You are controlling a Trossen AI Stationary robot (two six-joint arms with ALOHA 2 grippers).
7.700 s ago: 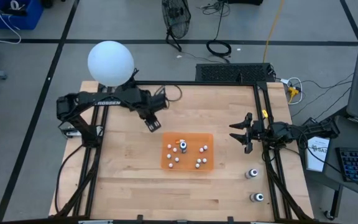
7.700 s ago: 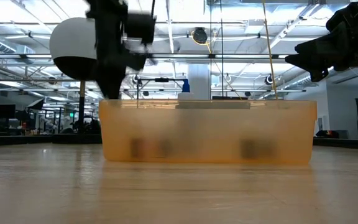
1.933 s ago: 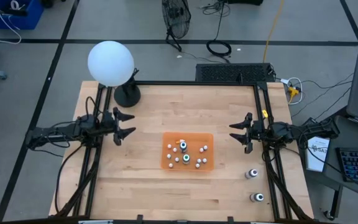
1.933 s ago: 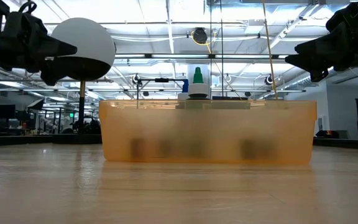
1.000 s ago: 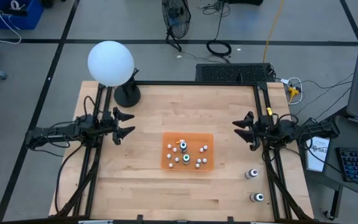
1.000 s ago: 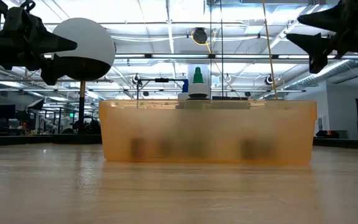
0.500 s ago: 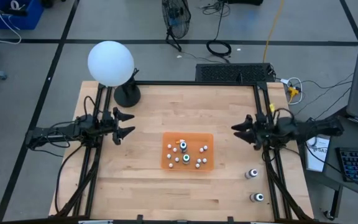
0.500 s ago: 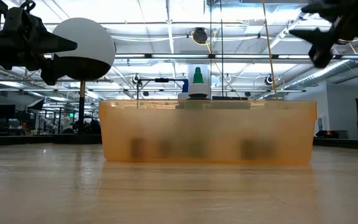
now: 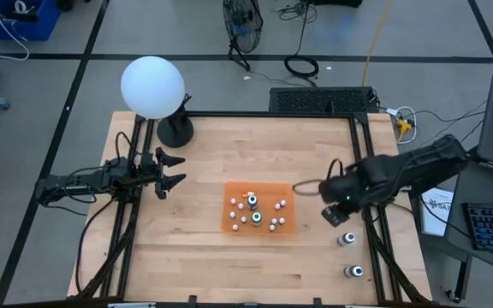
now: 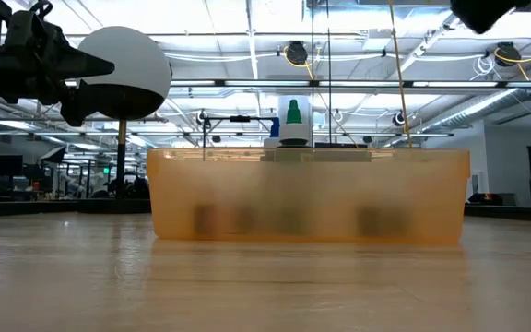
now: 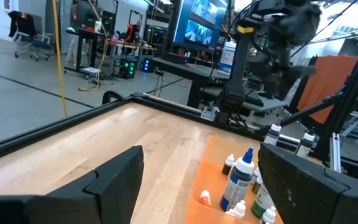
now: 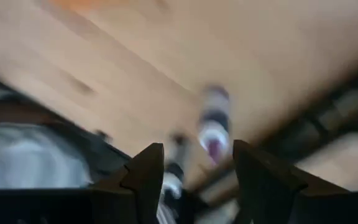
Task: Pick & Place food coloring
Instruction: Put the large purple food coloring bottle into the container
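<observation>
Two food coloring bottles (image 9: 346, 239) stand loose on the bare wood near the table's right edge, one (image 9: 355, 272) nearer the front than the other, both well apart from the rest. About ten more sit in the orange tray (image 9: 233, 224) at the middle of the table: small white-capped ones scattered over it, a taller bottle with a blue tip (image 11: 239, 178) and a green-tipped one (image 10: 293, 114) that rises above the tray's rim in the low view. Print on the bottles is too small to read.

In the high view the right gripper (image 9: 335, 204) hangs over the wood between the tray's right end and the nearer loose bottle, touching neither. Its fingers (image 12: 146, 171) stand partly apart with nothing between them; past them the right wrist view shows a blurred bottle with a purple tip (image 12: 213, 133) on the table.

At the table's left edge, well clear of the tray, the left gripper (image 9: 170, 171) waits with its fingers (image 11: 118, 170) spread wide and empty. Behind it, at the far left corner, stands the white globe lamp (image 9: 151, 85) on its black base. No writing on either arm can be read.
</observation>
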